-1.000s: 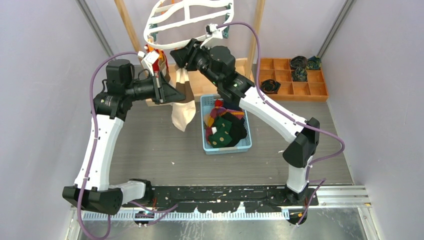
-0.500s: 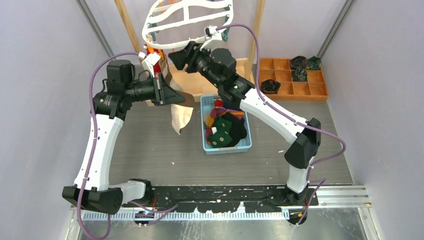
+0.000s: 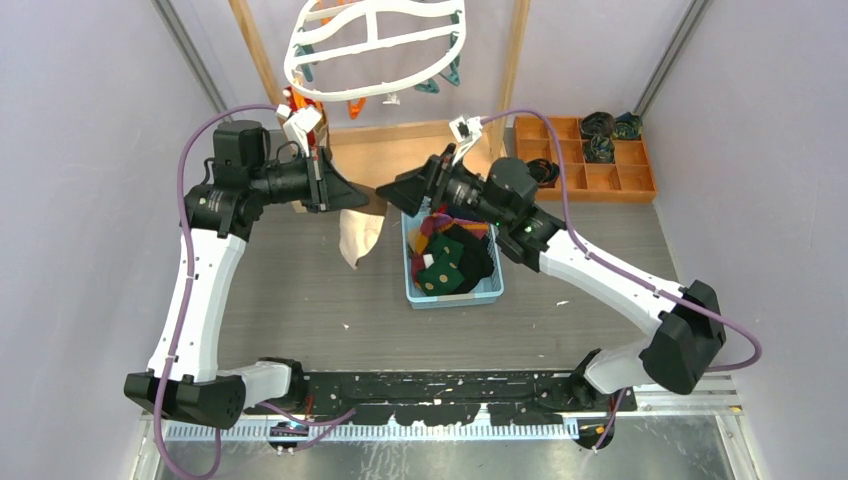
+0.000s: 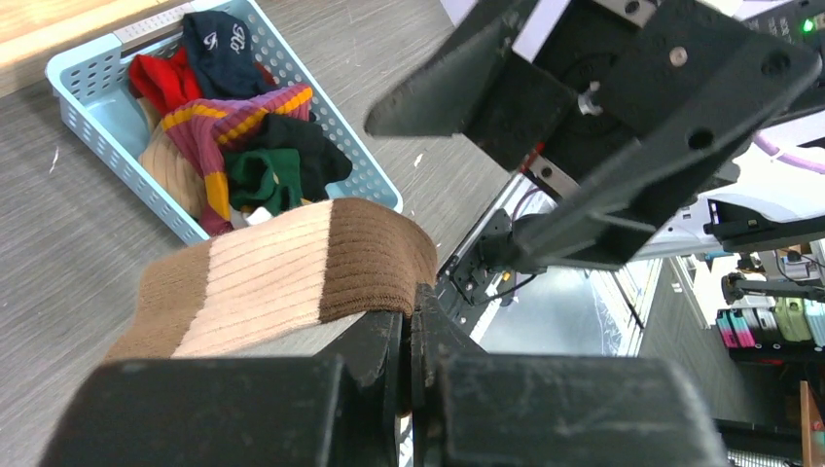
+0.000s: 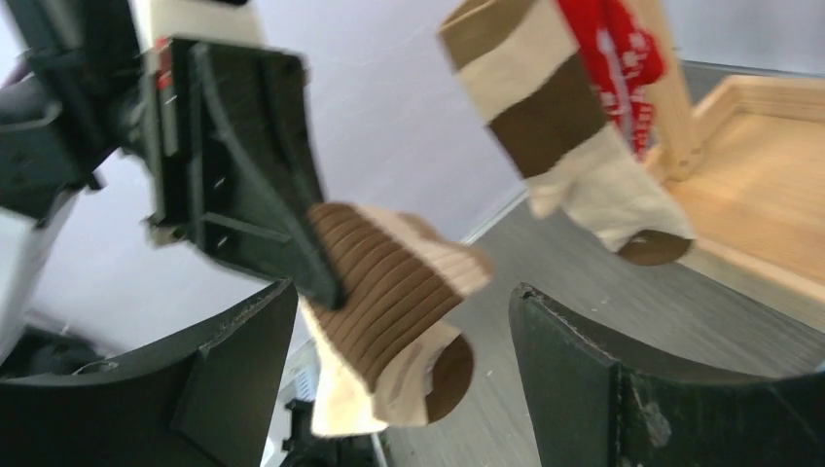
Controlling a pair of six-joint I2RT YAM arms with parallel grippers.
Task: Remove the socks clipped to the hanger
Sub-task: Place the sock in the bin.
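Up at the left, the left gripper (image 3: 348,194) is clamped tight on a beige and brown sock (image 3: 358,234). In the left wrist view its fingers (image 4: 375,336) meet with no gap, pinching the ribbed brown cuff of that sock (image 4: 292,277), whose brown band bends over the fingertips. From above, the rest of the sock hangs limp below the grip, above the grey table (image 3: 300,300) and just left of the light blue basket (image 3: 452,296).

Facing it, the right gripper (image 3: 395,193) hangs near the basket's far end with its jaws spread wide and nothing in them. In the right wrist view its two dark fingers (image 5: 224,379) stand well apart at the bottom of the frame. The held sock (image 5: 389,292) and the left gripper (image 5: 326,282) show in the gap between them. Those fingers do not touch the fabric.

Behind, a second beige and brown sock (image 5: 564,126) dangles beside a red sock with white patterns (image 5: 623,58), close to a wooden post (image 5: 676,107). What holds them lies out of frame.

The white hanger (image 3: 375,41) hangs at the top of the overhead view, with orange clips (image 3: 352,105) and teal clips (image 3: 440,78) under its rim. The basket holds a heap of socks (image 3: 450,255) in red, navy, dark green and purple stripes.
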